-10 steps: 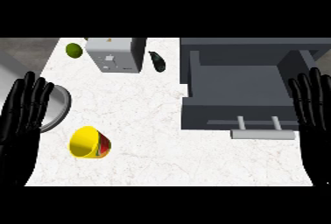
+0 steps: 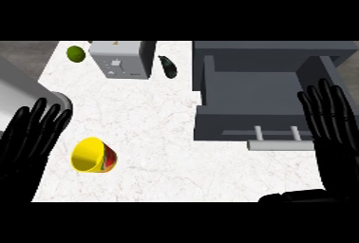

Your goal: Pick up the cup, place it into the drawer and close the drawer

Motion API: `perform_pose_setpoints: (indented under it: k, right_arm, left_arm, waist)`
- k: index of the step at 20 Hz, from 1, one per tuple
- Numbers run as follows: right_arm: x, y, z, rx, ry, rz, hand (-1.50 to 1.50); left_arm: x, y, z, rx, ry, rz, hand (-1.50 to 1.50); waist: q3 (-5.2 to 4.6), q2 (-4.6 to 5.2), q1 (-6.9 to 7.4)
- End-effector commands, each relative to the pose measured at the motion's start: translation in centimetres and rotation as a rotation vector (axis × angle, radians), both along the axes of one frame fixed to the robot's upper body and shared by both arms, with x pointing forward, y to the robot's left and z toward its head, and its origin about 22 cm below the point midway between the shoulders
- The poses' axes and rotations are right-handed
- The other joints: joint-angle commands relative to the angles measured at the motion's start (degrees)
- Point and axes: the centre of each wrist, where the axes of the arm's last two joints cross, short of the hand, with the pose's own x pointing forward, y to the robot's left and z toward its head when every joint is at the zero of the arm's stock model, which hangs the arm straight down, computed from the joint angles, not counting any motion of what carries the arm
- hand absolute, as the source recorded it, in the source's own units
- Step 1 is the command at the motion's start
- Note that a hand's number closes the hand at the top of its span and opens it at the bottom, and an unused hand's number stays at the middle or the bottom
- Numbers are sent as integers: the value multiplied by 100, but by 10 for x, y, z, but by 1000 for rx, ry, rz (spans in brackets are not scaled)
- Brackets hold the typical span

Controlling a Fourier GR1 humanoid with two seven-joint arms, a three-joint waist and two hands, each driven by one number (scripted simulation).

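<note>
A yellow cup point(image 2: 94, 155) stands upright on the white counter at the lower left, its mouth facing up and a red and green pattern on its right flank. My left hand point(image 2: 29, 136) stands open just left of the cup, fingers up, not touching it. The grey drawer point(image 2: 252, 97) is pulled open at the right, its inside bare, with a pale bar handle point(image 2: 279, 145) along its front. My right hand point(image 2: 331, 124) is open at the right edge, fingers up, beside the drawer's front corner.
A grey toaster point(image 2: 120, 59) stands at the back of the counter point(image 2: 161, 123). A green lime point(image 2: 76, 53) lies left of it and a dark aubergine point(image 2: 167, 66) right of it. Part of a grey round rim point(image 2: 61, 99) shows behind my left hand.
Both hands have shifted slightly inward. The cup and the drawer have not moved.
</note>
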Motion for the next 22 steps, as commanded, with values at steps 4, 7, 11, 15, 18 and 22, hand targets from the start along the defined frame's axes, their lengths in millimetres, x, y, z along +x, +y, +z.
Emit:
perform_pose_setpoints:
  k: [4,7,11,15,18,22]
  right_arm:
    - [16,9,16,24,35,27,-150]
    - [11,3,6,21,42,49,-150]
    - [17,13,10,8,17,41,-150]
    - [13,27,9,16,41,39,-150]
    - [12,2,13,42,34,27,-150]
    - [20,17,-2,19,23,40,-150]
  left_arm:
    - [1,19,11,-87,85,-85,-150]
    - [-5,13,17,-86,94,-107,-150]
    - [5,5,-1,-86,82,-86,-150]
    - [13,26,-7,-90,97,-76,-150]
    - [10,20,1,-69,99,-60,-150]
    - [8,32,-13,-64,119,-43,-150]
  waist:
    - [-9,-1,-18]
    - [-7,-3,-25]
    - [-8,-1,-29]
    - [-9,-1,-29]
    - [-8,-2,-34]
    - [-8,-1,-24]
